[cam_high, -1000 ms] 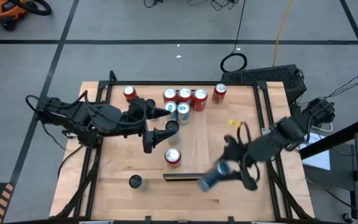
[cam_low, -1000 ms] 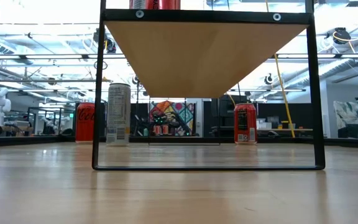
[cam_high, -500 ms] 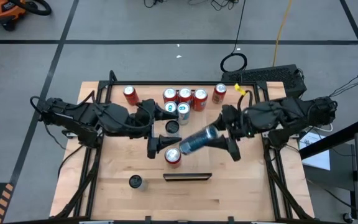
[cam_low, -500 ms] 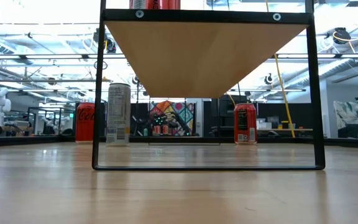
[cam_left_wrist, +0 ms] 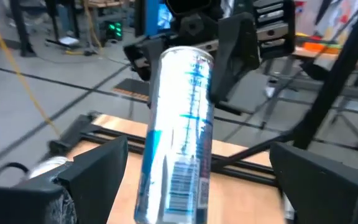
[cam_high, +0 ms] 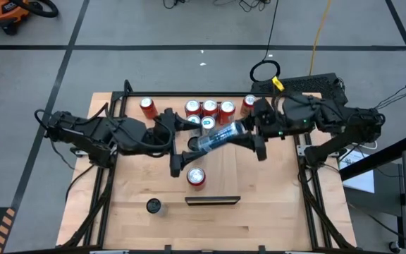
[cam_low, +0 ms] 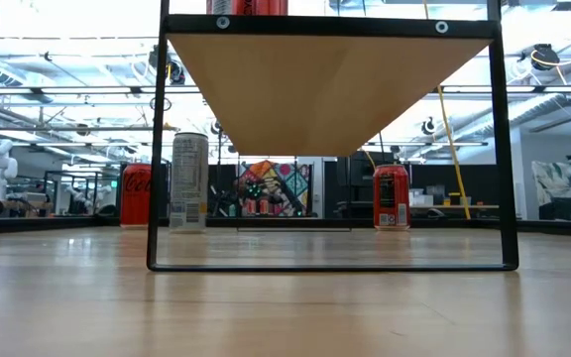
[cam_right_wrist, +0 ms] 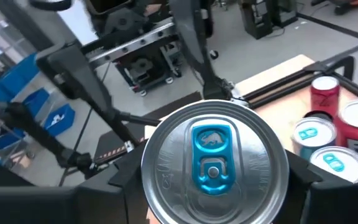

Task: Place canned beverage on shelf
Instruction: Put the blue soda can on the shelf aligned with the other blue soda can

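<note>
The right pincer (cam_high: 247,137), clamped on the blue-and-silver can (cam_high: 218,137), has swung within the last second from the near edge of the desk (cam_high: 259,212), beside the dark strip (cam_high: 212,201), up and across to mid-desk. The can rides tilted, almost lying over, its lid end at the right pincer, its base pointing toward the left arm. In the right wrist view the lid with its blue tab (cam_right_wrist: 213,163) fills the space between the fingers (cam_right_wrist: 92,180), so the grip sits on the body of the can.

The left pincer (cam_high: 182,144), jaws spread wide and empty, has drawn slightly toward the incoming can and now faces it; in the left wrist view the can (cam_left_wrist: 178,130) hangs between, and just beyond, its two fingers (cam_left_wrist: 82,177), touching neither.

The shelf (cam_high: 210,106) lies below and between the pincers, already carrying a row of red cans (cam_high: 210,108) and two blue-lidded cans (cam_high: 200,123). A lone red can (cam_high: 196,177) stands on the shelf on the near side of the left pincer.

Judged meaning: the can has left the desk and is now held above the shelf. The facing open jaws suggest a handover, though a direct placing by the right arm cannot be ruled out. The can is not yet on the shelf.
</note>
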